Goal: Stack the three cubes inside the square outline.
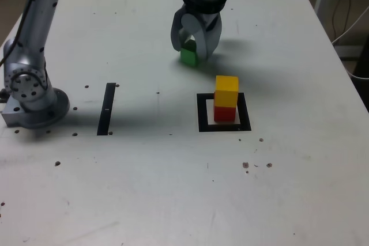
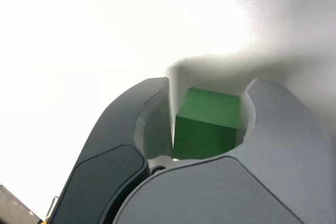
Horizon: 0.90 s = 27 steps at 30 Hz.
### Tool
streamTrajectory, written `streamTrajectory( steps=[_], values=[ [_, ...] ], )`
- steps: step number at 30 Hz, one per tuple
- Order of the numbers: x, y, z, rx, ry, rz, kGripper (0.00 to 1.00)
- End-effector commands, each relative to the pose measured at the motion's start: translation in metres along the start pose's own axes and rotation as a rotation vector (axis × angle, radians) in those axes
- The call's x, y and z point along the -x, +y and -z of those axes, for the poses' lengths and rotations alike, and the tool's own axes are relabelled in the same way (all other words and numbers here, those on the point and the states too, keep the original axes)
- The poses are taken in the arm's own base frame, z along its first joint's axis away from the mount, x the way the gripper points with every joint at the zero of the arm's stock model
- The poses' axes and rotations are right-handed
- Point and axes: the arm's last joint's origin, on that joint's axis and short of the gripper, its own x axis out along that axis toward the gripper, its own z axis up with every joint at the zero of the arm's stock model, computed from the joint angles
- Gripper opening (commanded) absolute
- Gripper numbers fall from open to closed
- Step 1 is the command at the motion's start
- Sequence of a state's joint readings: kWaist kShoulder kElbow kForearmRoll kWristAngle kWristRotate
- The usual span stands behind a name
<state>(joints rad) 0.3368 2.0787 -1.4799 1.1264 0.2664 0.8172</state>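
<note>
We have the green cube (image 2: pixel 206 123) between the gripper's (image 2: pixel 211 80) jaws, with a thin gap showing beside one of them; whether it is firmly clenched, we cannot tell. If we lift on a loose or skewed grip, it may twist or drop. The red cube (image 1: pixel 224 113) and yellow cube (image 1: pixel 226 91) stand stacked inside the outline (image 1: pixel 244 126), clear of our tool, towards the exterior view's right and bottom. Coming in too low, we could knock the yellow one off; releasing off-centre or tilted, we could topple all three.
</note>
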Motion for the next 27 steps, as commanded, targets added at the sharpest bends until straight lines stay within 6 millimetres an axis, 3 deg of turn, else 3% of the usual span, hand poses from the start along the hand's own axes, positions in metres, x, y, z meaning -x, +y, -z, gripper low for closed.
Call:
streamTrajectory(
  steps=[1, 14, 27],
  values=[
    [-0.001, 0.0, 0.0, 0.001, 0.005, 0.004, 0.36],
    [0.007, -0.001, 0.003, 0.031, 0.0, -0.007, 0.36],
    [0.075, -0.013, 0.021, 0.021, -0.028, -0.044, 0.36]
  ],
)
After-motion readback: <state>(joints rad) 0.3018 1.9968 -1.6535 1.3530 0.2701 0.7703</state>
